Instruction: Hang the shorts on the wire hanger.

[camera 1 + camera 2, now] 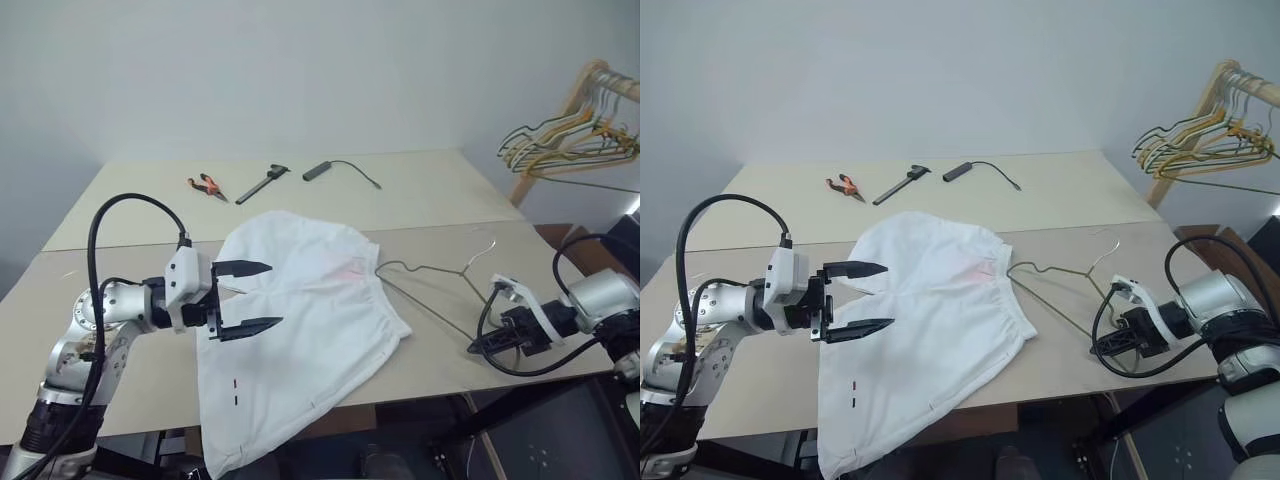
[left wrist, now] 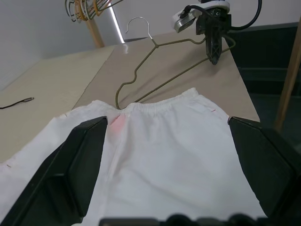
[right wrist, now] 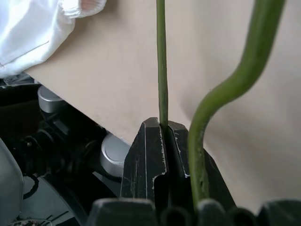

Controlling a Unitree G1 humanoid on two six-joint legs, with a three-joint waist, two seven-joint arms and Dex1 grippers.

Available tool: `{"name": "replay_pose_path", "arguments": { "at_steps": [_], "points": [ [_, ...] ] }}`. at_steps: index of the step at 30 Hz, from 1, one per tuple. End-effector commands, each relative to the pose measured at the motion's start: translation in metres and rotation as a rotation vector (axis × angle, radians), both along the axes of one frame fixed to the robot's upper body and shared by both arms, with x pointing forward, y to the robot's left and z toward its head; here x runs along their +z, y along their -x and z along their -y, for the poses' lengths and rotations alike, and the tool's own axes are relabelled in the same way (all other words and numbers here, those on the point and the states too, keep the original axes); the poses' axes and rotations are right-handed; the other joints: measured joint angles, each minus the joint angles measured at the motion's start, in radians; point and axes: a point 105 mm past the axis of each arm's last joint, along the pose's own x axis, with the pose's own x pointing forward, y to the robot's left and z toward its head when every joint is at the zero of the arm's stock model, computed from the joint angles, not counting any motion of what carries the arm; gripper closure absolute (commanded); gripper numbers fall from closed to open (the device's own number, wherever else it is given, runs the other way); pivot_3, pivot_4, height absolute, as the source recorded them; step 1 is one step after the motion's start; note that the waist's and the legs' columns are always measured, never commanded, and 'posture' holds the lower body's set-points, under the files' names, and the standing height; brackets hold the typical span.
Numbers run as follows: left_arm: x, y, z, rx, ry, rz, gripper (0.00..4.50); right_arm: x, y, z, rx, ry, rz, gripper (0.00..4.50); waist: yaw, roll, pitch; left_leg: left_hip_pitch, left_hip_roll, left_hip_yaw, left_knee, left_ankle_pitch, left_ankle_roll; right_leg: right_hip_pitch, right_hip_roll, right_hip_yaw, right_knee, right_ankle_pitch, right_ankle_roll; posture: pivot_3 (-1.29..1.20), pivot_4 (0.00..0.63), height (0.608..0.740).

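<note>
Shorts (image 1: 300, 330) are spread flat near the table's (image 1: 440, 190) front edge, one leg draped over it; soft, light and limp, they are best taken at the gathered waistband; beside that waistband the wire hanger (image 1: 440, 290) lies, thin, stiff, likely slippery; its lower bar is pinched by the right gripper (image 1: 478, 347), fingers closed on it; the left gripper (image 1: 255, 297) is held wide open over the fabric.
</note>
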Motion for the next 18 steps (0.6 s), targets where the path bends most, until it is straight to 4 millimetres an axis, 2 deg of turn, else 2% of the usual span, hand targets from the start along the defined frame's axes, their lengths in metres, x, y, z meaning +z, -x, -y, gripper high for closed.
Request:
{"name": "replay_pose_path", "arguments": {
  "at_steps": [1, 6, 11, 14, 18],
  "points": [
    [0.011, 0.006, 0.0, 0.003, -0.006, 0.068, 0.03, 0.017, 0.004, -0.005, 0.065, -0.063, 0.005, 4.5, 0.006, 0.001, 0.001, 0.0, 0.0, 0.0, 0.0, 0.0, 0.0, 0.0, 0.0, 0.0, 0.0, 0.0, 0.0, 0.1, 0.0, 0.74],
    [0.008, 0.012, 0.0, 0.023, -0.009, 0.073, 0.03, 0.02, 0.023, -0.009, 0.153, -0.083, -0.04, 4.5, 0.026, 0.002, 0.001, 0.0, 0.0, 0.0, 0.0, 0.0, 0.0, -0.001, 0.0, 0.0, 0.0, -0.001, 0.0, 0.14, 0.0, 0.74],
    [0.008, 0.014, -0.001, 0.04, -0.009, 0.078, 0.03, 0.026, 0.025, -0.004, 0.15, -0.088, -0.037, 4.5, 0.035, 0.002, 0.001, 0.0, 0.001, 0.0, 0.0, 0.0, 0.0, -0.001, 0.0, -0.001, 0.001, -0.003, 0.002, 0.16, 0.0, 0.74],
    [0.007, 0.017, -0.001, 0.043, -0.009, 0.076, 0.03, 0.03, 0.02, -0.004, 0.15, -0.098, -0.015, 4.5, 0.041, 0.002, 0.001, 0.0, 0.001, 0.0, 0.0, 0.0, 0.0, -0.002, 0.0, -0.001, 0.0, -0.003, 0.002, 0.16, 0.0, 0.74],
    [0.004, 0.019, 0.001, 0.038, -0.016, 0.074, 0.03, 0.023, -0.004, -0.017, 0.135, -0.106, 0.009, 4.5, 0.039, 0.002, 0.001, 0.0, 0.001, 0.001, 0.0, 0.0, 0.0, -0.002, 0.0, 0.0, 0.0, -0.002, 0.001, 0.17, 0.0, 0.74]
  ]
}}
